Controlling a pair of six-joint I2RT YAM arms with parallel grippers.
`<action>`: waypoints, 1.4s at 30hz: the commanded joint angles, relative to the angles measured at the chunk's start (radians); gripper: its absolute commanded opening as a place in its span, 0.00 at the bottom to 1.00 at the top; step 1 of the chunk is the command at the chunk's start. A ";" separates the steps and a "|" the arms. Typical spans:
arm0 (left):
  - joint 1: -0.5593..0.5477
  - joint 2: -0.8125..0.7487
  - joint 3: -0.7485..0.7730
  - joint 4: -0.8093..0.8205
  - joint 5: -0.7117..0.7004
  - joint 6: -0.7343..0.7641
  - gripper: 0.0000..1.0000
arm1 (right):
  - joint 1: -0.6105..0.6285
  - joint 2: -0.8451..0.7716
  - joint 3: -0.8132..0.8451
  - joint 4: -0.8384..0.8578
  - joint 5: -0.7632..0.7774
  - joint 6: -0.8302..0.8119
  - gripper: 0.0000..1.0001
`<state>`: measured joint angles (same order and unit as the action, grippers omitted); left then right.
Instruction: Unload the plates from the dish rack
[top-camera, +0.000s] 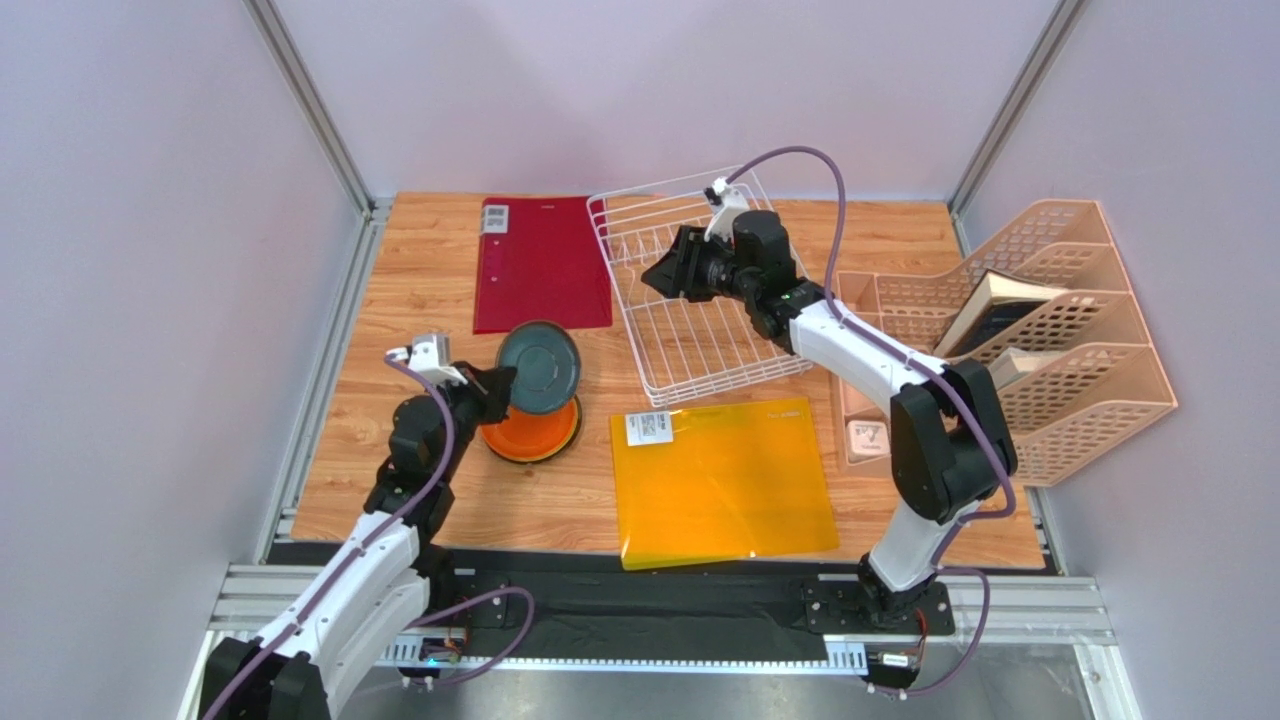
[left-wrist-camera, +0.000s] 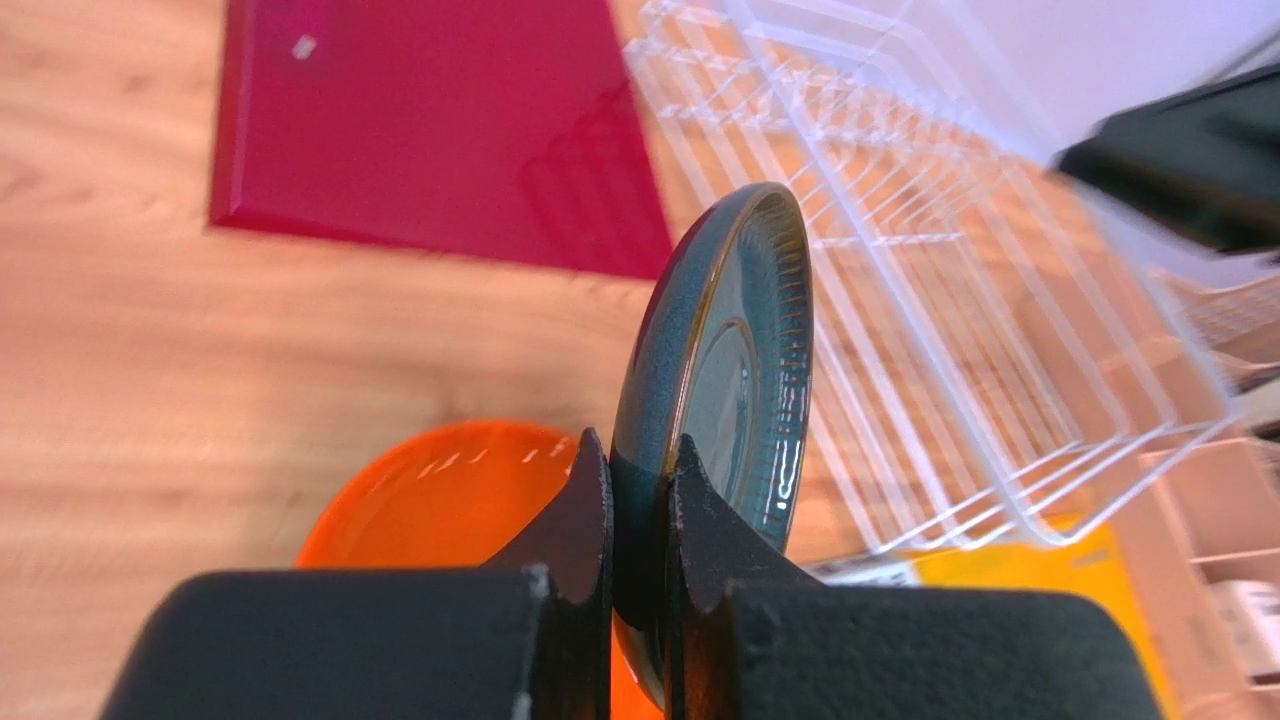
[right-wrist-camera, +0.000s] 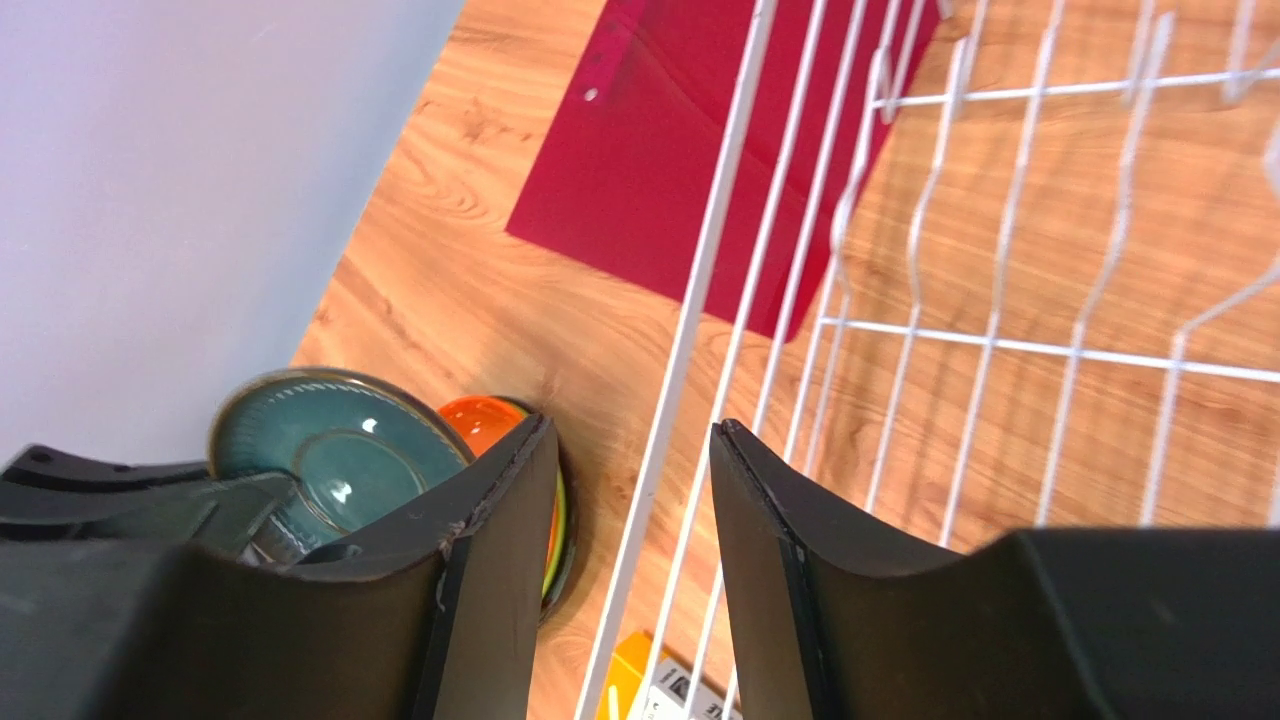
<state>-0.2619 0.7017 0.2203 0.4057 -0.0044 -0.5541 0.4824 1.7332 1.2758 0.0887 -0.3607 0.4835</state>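
Observation:
My left gripper (left-wrist-camera: 642, 495) is shut on the rim of the dark teal-grey plate (left-wrist-camera: 729, 360), holding it tilted over the orange plate (left-wrist-camera: 436, 495). From above, the teal plate (top-camera: 538, 365) hangs over the orange plate (top-camera: 529, 432) left of the white wire dish rack (top-camera: 691, 300). No plate shows in the rack. My right gripper (right-wrist-camera: 631, 450) is open, its fingers in the air above the rack, short of its left rim wire (right-wrist-camera: 676, 375). In the right wrist view the orange plate (right-wrist-camera: 481, 420) lies on a lime green plate edge (right-wrist-camera: 558, 558).
A dark red mat (top-camera: 541, 263) lies left of the rack and an orange mat (top-camera: 721, 480) lies in front of it. Peach perforated file holders (top-camera: 1037, 338) with books stand at the right. Grey walls close in the table on three sides.

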 joint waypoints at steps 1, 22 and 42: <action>0.000 -0.025 -0.010 -0.048 -0.092 0.020 0.00 | -0.018 -0.095 -0.003 -0.004 0.072 -0.054 0.47; 0.000 -0.010 -0.007 -0.275 -0.166 -0.079 0.00 | -0.065 -0.120 -0.046 -0.004 0.098 -0.051 0.47; 0.000 -0.028 -0.030 -0.355 -0.207 -0.067 0.36 | -0.070 -0.083 -0.038 -0.021 0.124 -0.057 0.47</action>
<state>-0.2615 0.6872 0.1841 0.0681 -0.1959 -0.6403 0.4171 1.6451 1.2247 0.0456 -0.2512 0.4404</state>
